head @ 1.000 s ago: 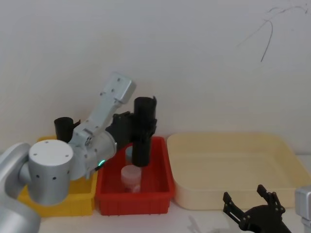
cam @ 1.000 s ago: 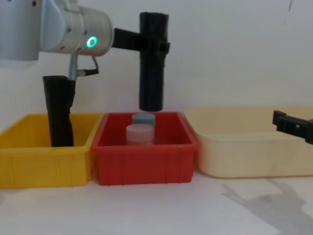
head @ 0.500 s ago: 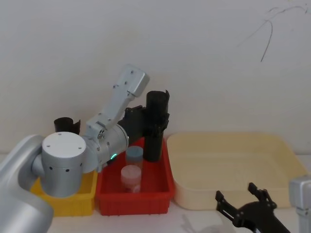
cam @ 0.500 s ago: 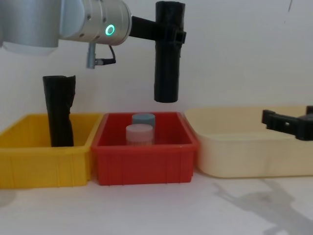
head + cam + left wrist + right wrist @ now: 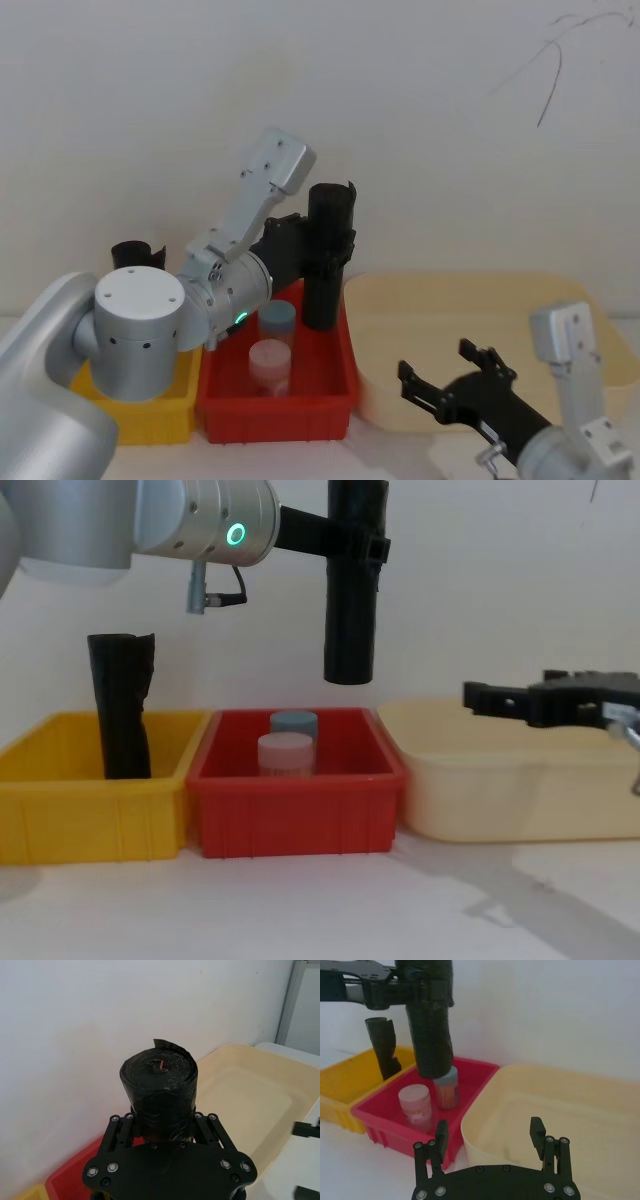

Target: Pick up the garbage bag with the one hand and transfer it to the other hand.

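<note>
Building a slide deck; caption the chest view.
Left gripper holds the garbage bag upright above the red bin; right gripper open farther right.

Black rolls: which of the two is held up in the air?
The garbage bag, the straight roll hanging upright above the red bin, gripped by the left hand. The bent roll stands in the yellow bin.

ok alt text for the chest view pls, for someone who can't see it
The left hand holds the garbage bag upright above the red bin, which holds two capped jars. The open right hand shows at the right, in front of a cream tub; another black roll stands in a yellow bin.
</note>
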